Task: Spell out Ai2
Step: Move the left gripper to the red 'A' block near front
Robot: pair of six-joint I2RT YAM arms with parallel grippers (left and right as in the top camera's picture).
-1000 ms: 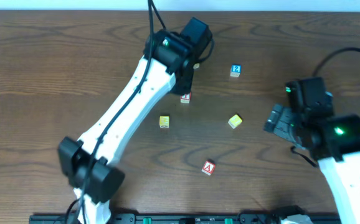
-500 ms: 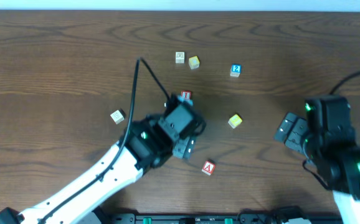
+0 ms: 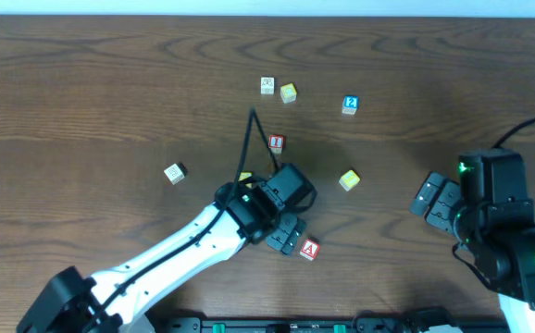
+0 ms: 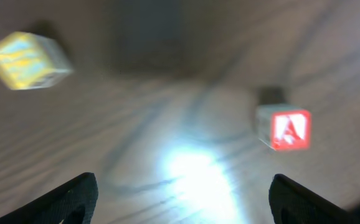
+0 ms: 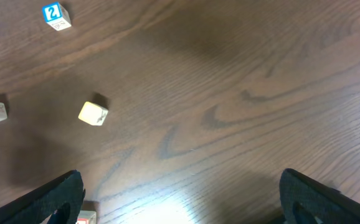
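**Overhead view.** The left hand (image 3: 286, 233) is at lower centre of the frame, just left of the "A" cube (image 3: 310, 248). Whether they touch cannot be told. The "I" cube (image 3: 277, 142) lies at centre and the "2" cube (image 3: 350, 104) at upper right of centre. All three are well apart on the table (image 3: 82, 92).

The left arm (image 3: 184, 254) enters from the lower left and covers most of the half-covered yellow cube (image 3: 245, 176), below-left of the "I" cube. The open yellow cube (image 3: 349, 179) lies between the "A" and "2" cubes. The top yellow cube (image 3: 289, 92) stands just beside the top pale cube (image 3: 267, 85). The left pale cube (image 3: 175, 173) lies left of centre. The right hand (image 3: 434, 196) is at the right side, apart from every cube.

**Left wrist view (blurred).** The fingers (image 4: 74, 196) are spread wide with nothing between them. The "A" cube (image 4: 284, 127) shows at middle right and a yellow cube (image 4: 27, 59) at upper left.

**Right wrist view.** The fingers (image 5: 55, 199) are spread wide and grip nothing. The table ahead of the right hand shows bare, with the "2" cube (image 5: 56, 15) far off at upper left.
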